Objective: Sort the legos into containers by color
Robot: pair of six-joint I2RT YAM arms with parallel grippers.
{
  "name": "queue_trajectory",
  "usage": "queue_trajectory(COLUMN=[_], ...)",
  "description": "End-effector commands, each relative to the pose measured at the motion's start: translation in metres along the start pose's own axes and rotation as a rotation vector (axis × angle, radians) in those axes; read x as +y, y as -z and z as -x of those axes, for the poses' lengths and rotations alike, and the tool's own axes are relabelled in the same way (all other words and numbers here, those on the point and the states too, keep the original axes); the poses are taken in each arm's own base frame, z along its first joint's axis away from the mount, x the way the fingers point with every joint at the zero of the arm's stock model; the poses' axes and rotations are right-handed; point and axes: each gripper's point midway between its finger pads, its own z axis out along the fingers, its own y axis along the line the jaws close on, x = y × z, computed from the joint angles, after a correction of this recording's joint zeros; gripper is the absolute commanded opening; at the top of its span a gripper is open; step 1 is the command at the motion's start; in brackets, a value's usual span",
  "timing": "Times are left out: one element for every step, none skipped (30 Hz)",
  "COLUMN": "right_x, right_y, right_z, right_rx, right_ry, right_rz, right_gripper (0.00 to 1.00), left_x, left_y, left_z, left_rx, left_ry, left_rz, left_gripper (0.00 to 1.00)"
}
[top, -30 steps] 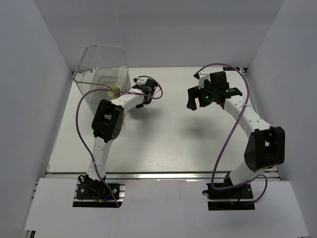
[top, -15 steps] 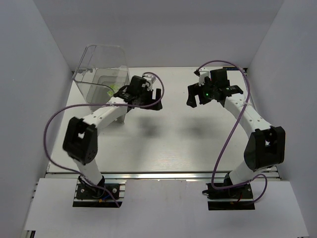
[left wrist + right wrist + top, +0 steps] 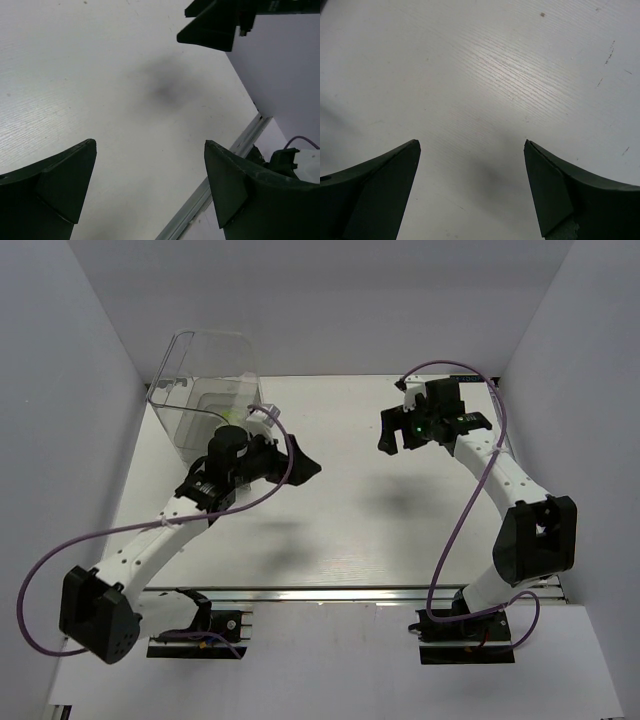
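The container (image 3: 205,375), a tall clear plastic bin, stands at the table's far left corner. A green lego shows in the bin, and my left arm hides part of the bin's floor. My left gripper (image 3: 298,462) hangs just right of the bin, over bare table, pointing toward the middle. Its jaws are open with nothing between them (image 3: 150,145). My right gripper (image 3: 428,435) hovers over the far right of the table, also open and empty (image 3: 470,142). Only white tabletop shows between its fingertips.
The white table (image 3: 340,510) is boxed in by pale walls on three sides. A metal rail (image 3: 225,165) runs along the table's edge. Part of the right arm (image 3: 215,25) shows at the top of the left wrist view.
My left arm has stretched out and swung its gripper away from the bin toward the table's middle, and its jaws have opened. The right gripper has barely moved.
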Motion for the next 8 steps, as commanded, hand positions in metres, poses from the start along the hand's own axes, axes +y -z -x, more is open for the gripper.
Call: queue_trajectory(right_x=[0.005, 0.009, 0.010, 0.011, 0.013, 0.016, 0.017, 0.018], right_y=[0.016, 0.017, 0.016, 0.017, 0.018, 0.019, 0.020, 0.022], right_z=[0.026, 0.026, 0.025, 0.024, 0.023, 0.020, 0.022, 0.022], right_rx=[-0.094, -0.096, -0.091, -0.091, -0.090, -0.088, -0.100, -0.108], right_ry=[0.014, 0.017, 0.014, 0.015, 0.019, 0.023, 0.024, 0.026], right_rz=[0.008, 0.027, 0.034, 0.041, 0.056, 0.065, 0.069, 0.072], right_gripper=[0.89, 0.89, 0.89, 0.89, 0.89, 0.89, 0.89, 0.89], left_x=[-0.024, -0.023, -0.026, -0.026, -0.025, -0.024, -0.025, -0.026], left_y=[0.025, 0.028, 0.034, 0.037, 0.039, 0.041, 0.046, 0.047], left_z=[0.014, 0.008, 0.009, 0.008, 0.005, 0.002, 0.004, 0.004], left_rx=[-0.086, -0.080, -0.093, -0.096, -0.094, -0.095, -0.111, -0.117], left_ry=[-0.008, 0.003, 0.001, 0.006, 0.011, 0.017, 0.018, 0.017], left_rz=[-0.079, -0.077, -0.082, -0.081, -0.076, -0.070, -0.071, -0.072], left_gripper=[0.98, 0.98, 0.98, 0.98, 0.98, 0.98, 0.98, 0.98])
